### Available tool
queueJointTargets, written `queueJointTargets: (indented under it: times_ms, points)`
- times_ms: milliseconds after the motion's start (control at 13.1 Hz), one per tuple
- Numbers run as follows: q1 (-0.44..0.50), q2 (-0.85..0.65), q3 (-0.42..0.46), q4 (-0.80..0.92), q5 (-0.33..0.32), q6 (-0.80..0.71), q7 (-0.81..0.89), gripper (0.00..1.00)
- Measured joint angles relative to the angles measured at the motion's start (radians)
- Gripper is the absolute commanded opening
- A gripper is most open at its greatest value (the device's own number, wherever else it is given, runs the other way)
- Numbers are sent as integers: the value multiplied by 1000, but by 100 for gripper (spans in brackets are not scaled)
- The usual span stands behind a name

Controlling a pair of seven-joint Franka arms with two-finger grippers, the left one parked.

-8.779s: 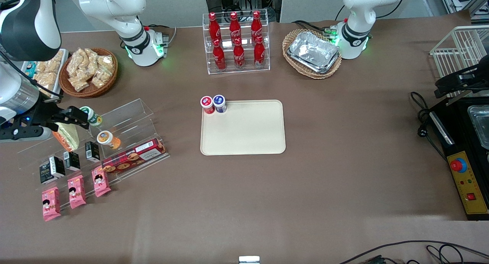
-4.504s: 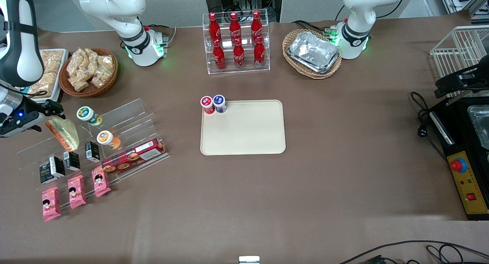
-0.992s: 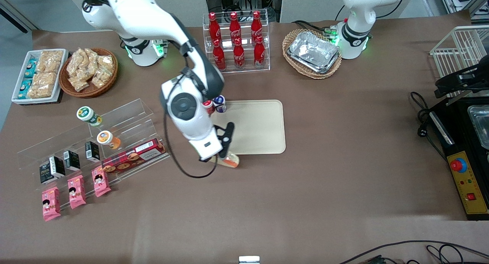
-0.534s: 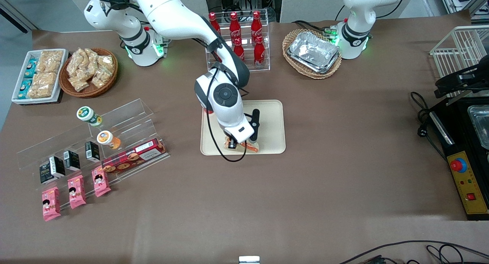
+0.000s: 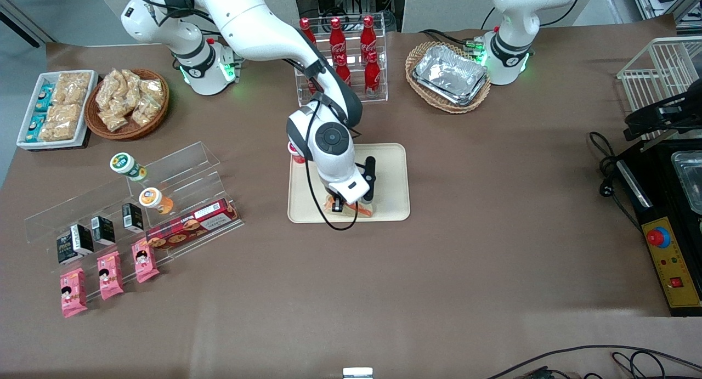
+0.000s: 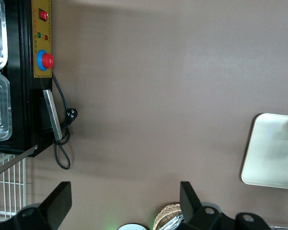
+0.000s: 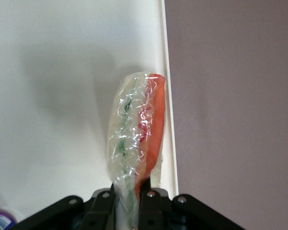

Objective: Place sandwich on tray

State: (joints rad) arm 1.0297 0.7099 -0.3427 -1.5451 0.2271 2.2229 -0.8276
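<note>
A large cream-beige tray lies flat at the middle of a brown table and serves as the landmark here. The working arm reaches down over the tray, and its gripper sits low above the tray's edge nearest the front camera. The gripper's two fingers are pressed together on the sandwich, a small wedge in clear wrap with orange and green filling. In the right wrist view, the sandwich hangs over the tray, just beside the tray's low rim, with brown table next to it. Whether the sandwich touches the tray surface cannot be told. A red-capped bottle stands at the tray corner farthest from the front camera, toward the working arm's end.
</note>
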Motion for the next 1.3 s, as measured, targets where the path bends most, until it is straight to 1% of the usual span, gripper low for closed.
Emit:
queueJointTargets:
  times_ms: [76, 153, 382, 611, 687, 840, 1145, 1298]
  points:
    - [2, 5, 0, 0, 0, 3, 0, 97]
    - [3, 9, 0, 0, 0, 4, 1, 100]
    - [3, 10, -6, 3, 12, 9, 39, 100]
    - [-7, -7, -20, 14, 64, 6, 59, 100]
    - [-19, -21, -23, 17, 72, -7, 62, 100]
    - [-67, -73, -30, 29, 74, -78, 73, 100]
    - [-209, -238, -44, 38, 75, -269, 146, 100]
    - [-235, -295, -89, 37, 75, -334, 207, 100]
